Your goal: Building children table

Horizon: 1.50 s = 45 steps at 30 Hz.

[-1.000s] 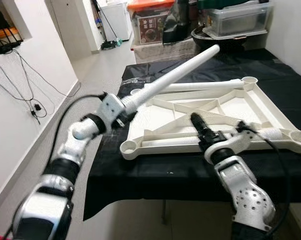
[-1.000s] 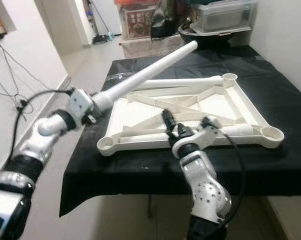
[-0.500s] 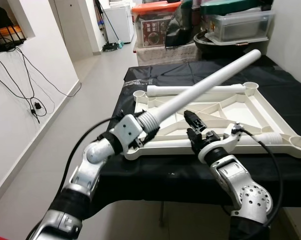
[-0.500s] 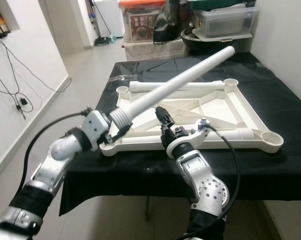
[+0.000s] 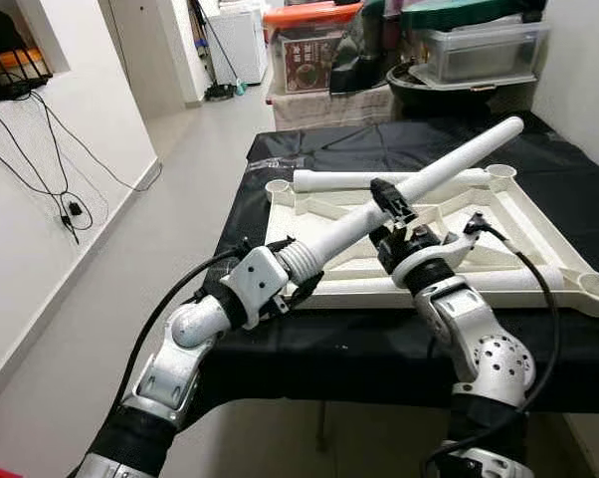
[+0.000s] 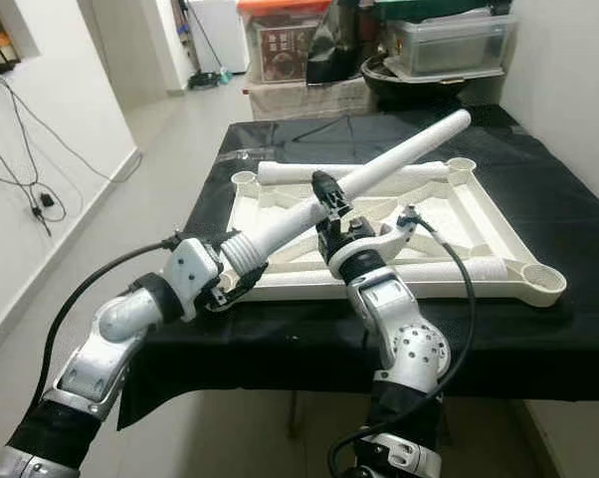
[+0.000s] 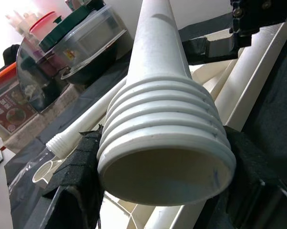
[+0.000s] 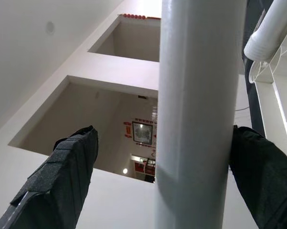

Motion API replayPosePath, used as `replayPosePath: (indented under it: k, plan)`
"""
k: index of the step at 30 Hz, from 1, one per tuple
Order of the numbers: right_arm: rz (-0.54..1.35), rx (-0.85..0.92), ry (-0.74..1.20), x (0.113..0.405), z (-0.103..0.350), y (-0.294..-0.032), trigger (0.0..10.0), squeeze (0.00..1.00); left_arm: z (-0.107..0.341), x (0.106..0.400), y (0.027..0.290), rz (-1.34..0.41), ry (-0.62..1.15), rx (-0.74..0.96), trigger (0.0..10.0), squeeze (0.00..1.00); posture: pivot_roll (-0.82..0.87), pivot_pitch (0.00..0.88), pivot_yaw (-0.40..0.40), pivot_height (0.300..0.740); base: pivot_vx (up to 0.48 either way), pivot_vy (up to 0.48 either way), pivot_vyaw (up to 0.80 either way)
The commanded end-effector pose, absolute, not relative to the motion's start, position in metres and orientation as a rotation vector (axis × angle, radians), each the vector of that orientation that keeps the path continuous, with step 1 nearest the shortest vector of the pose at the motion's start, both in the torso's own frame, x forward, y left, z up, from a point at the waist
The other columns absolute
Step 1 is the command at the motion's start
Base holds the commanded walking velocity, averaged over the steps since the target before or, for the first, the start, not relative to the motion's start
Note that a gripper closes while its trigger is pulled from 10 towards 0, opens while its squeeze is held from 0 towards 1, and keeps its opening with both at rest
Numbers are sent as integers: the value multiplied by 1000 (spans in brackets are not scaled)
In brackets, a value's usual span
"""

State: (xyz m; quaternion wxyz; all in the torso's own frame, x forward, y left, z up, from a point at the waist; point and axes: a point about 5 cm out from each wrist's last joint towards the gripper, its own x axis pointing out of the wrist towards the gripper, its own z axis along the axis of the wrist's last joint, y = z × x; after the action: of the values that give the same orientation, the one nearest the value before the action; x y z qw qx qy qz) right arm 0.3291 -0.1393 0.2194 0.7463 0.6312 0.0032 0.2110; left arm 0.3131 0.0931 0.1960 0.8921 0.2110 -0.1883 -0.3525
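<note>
Black cloth covers the table [image 5: 309, 339] in front of me, and the white tabletop frame [image 5: 538, 224] lies upside down on it, with another leg [image 5: 349, 180] resting along its far edge. My left gripper [image 5: 280, 284] is clamped on the ribbed, threaded end of a white table leg [image 5: 449, 167], which slants up and away over the frame. My right gripper [image 5: 387, 204] reaches up to the leg's middle; its fingers [image 8: 62, 186] sit apart, one on each side of the shaft, and I cannot tell whether they touch it.
</note>
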Motion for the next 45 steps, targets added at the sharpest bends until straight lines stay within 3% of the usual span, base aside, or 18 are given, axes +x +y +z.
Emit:
replayPosePath:
  k: [1,30,31,32,33,45]
  plan:
    - [549,1446,2,333,232,-120,10000,0,195,307,91,-745,-389,423,10000,0,120,21,55,740,0,0,0]
    - [731,1412,113,334,221,-115,10000,0,186,277,91,-843,-299,384,10000,0,128,21,49,740,0,0,0]
    - [747,1393,132,333,219,-115,4314,0,185,275,92,-848,-293,385,10000,0,127,21,51,740,0,0,0]
    - [752,1375,148,332,216,-115,1255,0,185,274,93,-852,-286,384,10000,0,128,21,50,740,0,0,0]
    - [753,1363,159,332,214,-115,0,0,185,273,94,-854,-283,386,10000,0,126,20,51,740,0,0,0]
    - [743,1329,169,339,213,-124,0,0,178,267,98,-862,-238,385,10000,0,124,16,48,740,0,0,0]
